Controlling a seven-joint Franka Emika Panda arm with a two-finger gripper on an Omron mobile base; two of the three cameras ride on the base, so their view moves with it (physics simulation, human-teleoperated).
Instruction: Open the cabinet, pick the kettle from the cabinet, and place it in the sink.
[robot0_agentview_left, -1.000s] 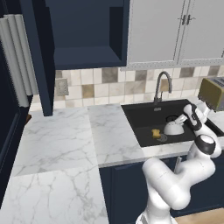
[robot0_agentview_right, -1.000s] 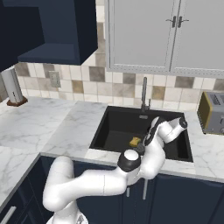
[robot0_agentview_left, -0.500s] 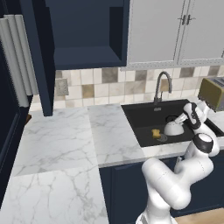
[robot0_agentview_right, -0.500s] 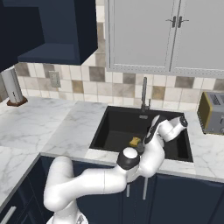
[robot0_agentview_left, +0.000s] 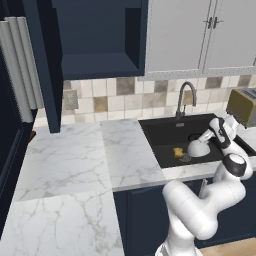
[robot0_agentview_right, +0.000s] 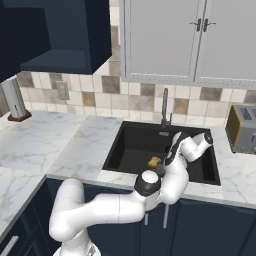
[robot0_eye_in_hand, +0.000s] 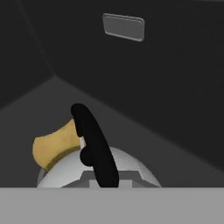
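White kettle (robot0_agentview_left: 199, 148) sits low in your sink (robot0_agentview_left: 160, 131), right under the gripper (robot0_agentview_left: 212, 136); finger state, you cannot tell. Hand view reveals its black handle (robot0_eye_in_hand: 94, 146) and a yellow sponge (robot0_eye_in_hand: 54, 143).

- Sink (robot0_agentview_left: 165, 131): matte black.
- Kettle (robot0_agentview_left: 198, 148): white-silver, black handle.
- Sponge (robot0_agentview_left: 178, 152): yellow.
- Counter (robot0_agentview_left: 75, 160): white, grey-veined marble.
- Cabinet (robot0_agentview_left: 95, 35): navy.
- Backsplash (robot0_agentview_right: 95, 92): beige-brown tiles.

sponge (robot0_agentview_left: 178, 152) crowds the kettle (robot0_agentview_left: 199, 147).
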